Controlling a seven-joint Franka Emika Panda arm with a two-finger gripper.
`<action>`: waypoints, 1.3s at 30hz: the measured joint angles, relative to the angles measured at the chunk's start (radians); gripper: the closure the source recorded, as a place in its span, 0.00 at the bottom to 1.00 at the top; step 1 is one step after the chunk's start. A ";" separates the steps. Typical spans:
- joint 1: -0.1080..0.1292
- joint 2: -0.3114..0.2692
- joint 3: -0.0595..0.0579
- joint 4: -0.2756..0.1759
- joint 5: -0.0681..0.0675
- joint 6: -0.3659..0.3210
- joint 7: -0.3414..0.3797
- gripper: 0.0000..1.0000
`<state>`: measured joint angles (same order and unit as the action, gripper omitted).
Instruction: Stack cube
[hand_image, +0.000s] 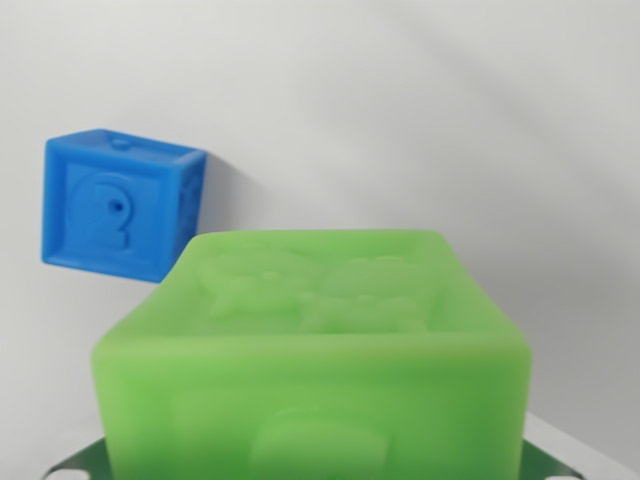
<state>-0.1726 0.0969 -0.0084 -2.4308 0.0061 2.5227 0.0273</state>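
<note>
A: What fills the lower half of the wrist view?

B: A green cube (310, 360), translucent, rubbery-looking plastic with rounded edges. Its top face carries a raised relief of figures, and the near face shows another embossed shape.

A: And the other cube?

B: A blue cube (120, 205) sits behind it toward the wrist view's left, apart from the green one and slightly tilted. Its facing side has a framed, embossed numeral 2. It rests on a plain white worktop (480, 120).

A: The fingers?

B: Only metallic slivers show at the bottom corners; the fingers clasp the green cube.
</note>
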 joint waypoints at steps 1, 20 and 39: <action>0.003 -0.004 0.001 -0.005 0.000 0.001 0.005 1.00; 0.048 -0.067 0.019 -0.077 -0.002 0.009 0.102 1.00; 0.085 -0.123 0.046 -0.138 -0.002 0.013 0.196 1.00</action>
<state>-0.0872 -0.0265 0.0377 -2.5688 0.0042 2.5358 0.2233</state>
